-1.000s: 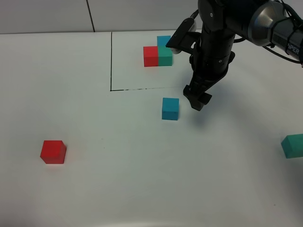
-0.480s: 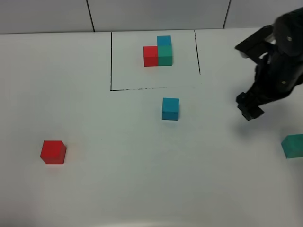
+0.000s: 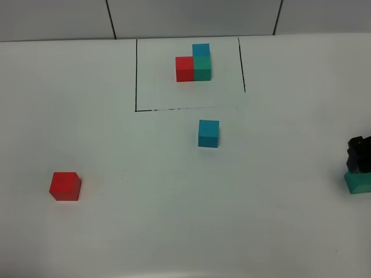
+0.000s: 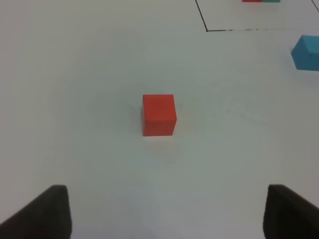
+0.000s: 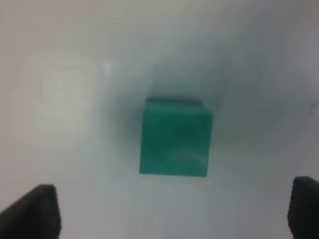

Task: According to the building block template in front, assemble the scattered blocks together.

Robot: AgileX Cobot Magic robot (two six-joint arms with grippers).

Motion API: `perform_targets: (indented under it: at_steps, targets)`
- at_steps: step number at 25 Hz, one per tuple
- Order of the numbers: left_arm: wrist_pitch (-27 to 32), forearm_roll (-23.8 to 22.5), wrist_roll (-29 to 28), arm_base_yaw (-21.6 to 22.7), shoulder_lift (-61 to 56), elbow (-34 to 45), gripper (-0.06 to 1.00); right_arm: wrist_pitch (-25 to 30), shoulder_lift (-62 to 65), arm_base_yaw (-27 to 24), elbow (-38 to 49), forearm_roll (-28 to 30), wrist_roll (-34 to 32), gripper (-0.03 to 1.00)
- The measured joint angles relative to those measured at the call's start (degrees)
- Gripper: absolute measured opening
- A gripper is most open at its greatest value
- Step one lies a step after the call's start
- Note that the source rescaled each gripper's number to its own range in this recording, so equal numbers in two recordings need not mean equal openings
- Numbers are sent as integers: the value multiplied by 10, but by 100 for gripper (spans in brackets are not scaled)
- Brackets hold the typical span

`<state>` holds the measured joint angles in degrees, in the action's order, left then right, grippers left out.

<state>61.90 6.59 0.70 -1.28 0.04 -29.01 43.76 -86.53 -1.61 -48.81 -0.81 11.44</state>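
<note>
The template is an L of red, teal-green and blue cubes inside black lines at the back. A loose sky-blue cube lies just in front of the frame; it also shows in the left wrist view. A loose red cube lies front left, ahead of my open, empty left gripper. A loose teal-green cube lies at the right edge. My right gripper hovers over it, open, with the cube centred between the fingertips.
The white table carries the black frame line. A grey wall with dark seams runs along the back.
My right arm has swung from beside the sky-blue cube to the right edge, over the teal-green cube. The cubes have not moved.
</note>
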Motion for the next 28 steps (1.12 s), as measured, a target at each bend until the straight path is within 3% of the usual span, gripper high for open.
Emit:
perform_targets:
  at_steps: [5,21,24,28]
  targets:
    - [0,-13,0,0,0,0,88,-10,0,-39,28,-29,50,95]
    - [0,-16,0,0,0,0,88,-100,-103,-42,28,-73,93,95]
    - [0,-16,0,0,0,0,88,-105,-123,-42,28,-78,100,93]
    - [0,-16,0,0,0,0,88,-109,-134,-42,28,-91,102,81]
